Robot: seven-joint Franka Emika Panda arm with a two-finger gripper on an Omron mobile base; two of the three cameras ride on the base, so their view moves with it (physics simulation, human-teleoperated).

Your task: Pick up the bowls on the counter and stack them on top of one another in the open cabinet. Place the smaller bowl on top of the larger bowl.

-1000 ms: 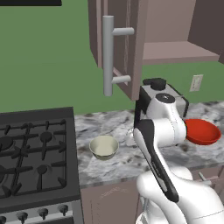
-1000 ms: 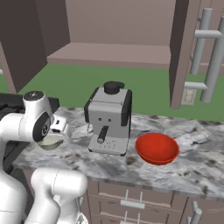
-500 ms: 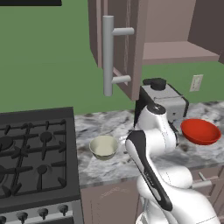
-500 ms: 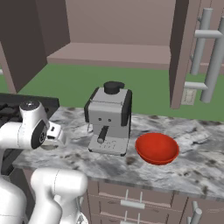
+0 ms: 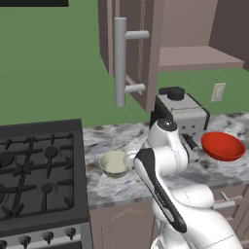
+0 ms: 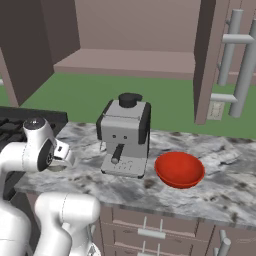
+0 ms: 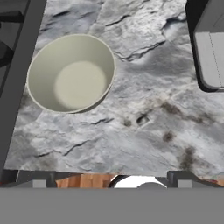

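Two bowls on the counter [image 5: 121, 187], neither moved yet. Going left to right: stove [image 5: 39, 170], then the smaller bowl [image 5: 115, 163] just beside it, coffee machine [image 6: 125, 135], the larger bowl [image 5: 222, 146] well apart on the right. Gripper [image 6: 64, 155] has swung down toward the cream one since a second ago, jaws wide and empty. Next I'd say centre over its rim and lower.

A kitchen: gas stove [image 5: 39, 170], marbled counter [image 6: 210, 185], coffee machine [image 6: 125, 135], wall cabinet [image 6: 130, 62]
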